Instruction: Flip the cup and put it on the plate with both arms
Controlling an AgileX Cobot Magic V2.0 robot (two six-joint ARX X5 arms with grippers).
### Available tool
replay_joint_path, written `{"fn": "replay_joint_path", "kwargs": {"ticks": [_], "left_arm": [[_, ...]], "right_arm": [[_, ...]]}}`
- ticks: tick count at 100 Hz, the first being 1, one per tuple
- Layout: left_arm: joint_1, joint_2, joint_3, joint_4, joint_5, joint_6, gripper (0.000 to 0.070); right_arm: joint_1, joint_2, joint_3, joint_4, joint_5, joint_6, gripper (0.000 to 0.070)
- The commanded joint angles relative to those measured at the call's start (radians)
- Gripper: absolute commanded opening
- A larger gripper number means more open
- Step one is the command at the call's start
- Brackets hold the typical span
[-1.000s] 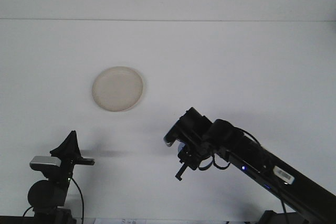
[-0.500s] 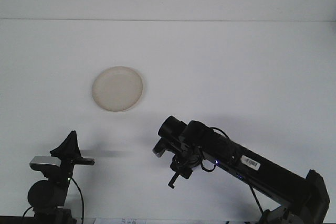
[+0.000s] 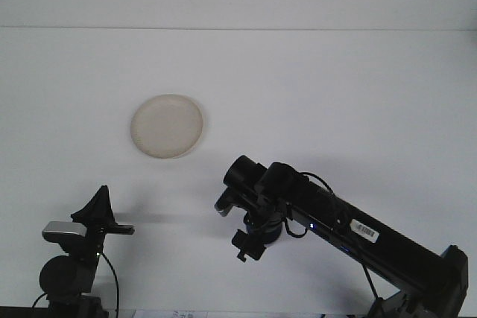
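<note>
My left pincer [image 3: 100,200], a black pointed shape on a grey-capped mount, sits at the near left corner of the white worktop [image 3: 358,102]; it touches nothing, and I cannot tell whether it is released or clenched. Further in and a little to the right, the round cream-coloured plate [image 3: 168,126] lies flat toward the left half of the worktop, bare on top and apart from both arms. Right of it and nearer the front edge, my right arm, long and black with a white barcode label, reaches in from the near right corner. Its pincer [image 3: 248,243] points down at the worktop; whether it grips anything I cannot tell. I see 1 cup in this view.
</note>
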Motion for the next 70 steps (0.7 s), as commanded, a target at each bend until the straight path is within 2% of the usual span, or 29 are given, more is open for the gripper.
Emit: {"fn": "replay_joint_path", "kwargs": {"ticks": [1, 16, 28, 52, 70], "left_arm": [[0.0, -0.001, -0.019, 0.011, 0.005, -0.002, 0.0012], [0.0, -0.001, -0.019, 0.011, 0.005, -0.002, 0.0012], [0.0, -0.001, -0.019, 0.011, 0.005, -0.002, 0.0012], [0.0, -0.001, -0.019, 0.011, 0.005, -0.002, 0.0012], [0.0, -0.001, -0.019, 0.011, 0.005, -0.002, 0.0012]], "right_arm": [[0.002, 0.005, 0.05, -0.027, 0.013, -0.028, 0.0473], [-0.048, -0.056, 0.092, -0.027, 0.08, -0.053, 0.0473], [-0.149, -0.122, 0.087, -0.027, 0.129, -0.067, 0.0473], [-0.489, -0.288, 0.051, 0.043, 0.132, -0.076, 0.0473], [-0.759, -0.492, -0.12, 0.241, 0.127, -0.06, 0.0472]]}}
